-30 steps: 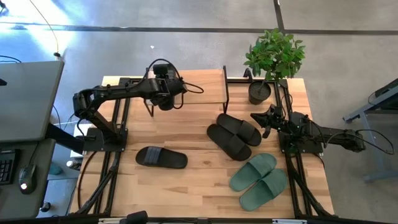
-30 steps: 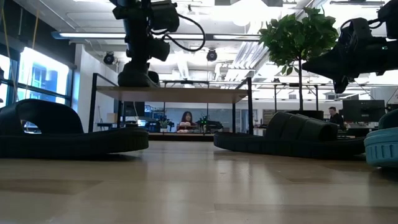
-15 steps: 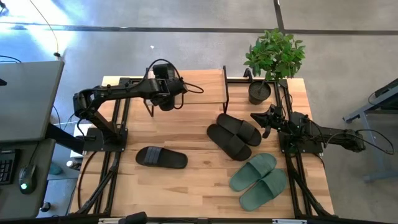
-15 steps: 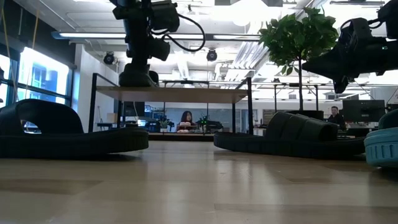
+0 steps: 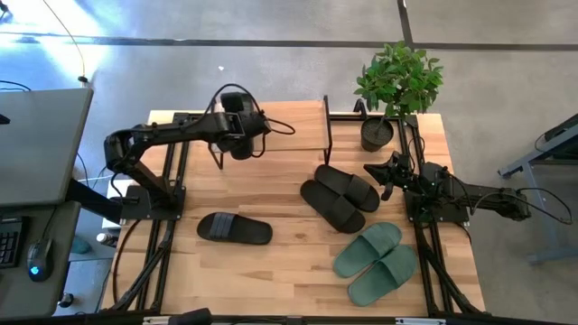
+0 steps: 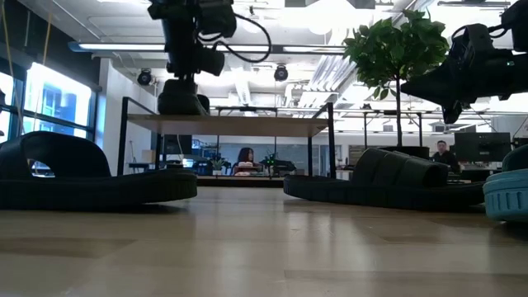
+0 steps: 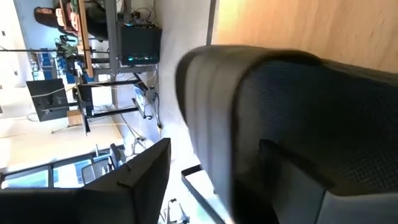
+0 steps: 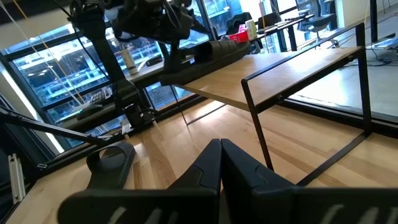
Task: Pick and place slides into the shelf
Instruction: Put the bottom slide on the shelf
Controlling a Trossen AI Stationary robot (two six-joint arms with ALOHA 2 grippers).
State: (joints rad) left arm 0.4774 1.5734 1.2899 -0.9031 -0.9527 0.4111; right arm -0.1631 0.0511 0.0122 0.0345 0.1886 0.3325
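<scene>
Since the left arm's wrist has shifted only slightly over the past second, the high view shows little change: the left gripper (image 5: pixel 237 135) is held over the left end of the small low shelf with its light wooden plank top and thin black frame (image 5: pixel 298 126), while a lone matte black slide sandal (image 5: pixel 235 228), a black pair (image 5: pixel 340 198) and a sage green pair (image 5: pixel 376 262) lie on the wooden tabletop (image 5: pixel 280 181).

In the low view, the gripper (image 6: pixel 183 82) has been raised a little above the black slide resting on the shelf top (image 6: pixel 181 102).

In the left wrist view, the strap of that slide (image 7: pixel 298 124) is seen close up; the fingers appear parted and off it, though this is poorly shown. One slide is judged placed, five remaining.

In the right wrist view, the right gripper (image 8: pixel 221 163) is closed on nothing, waiting near the potted plant.
</scene>
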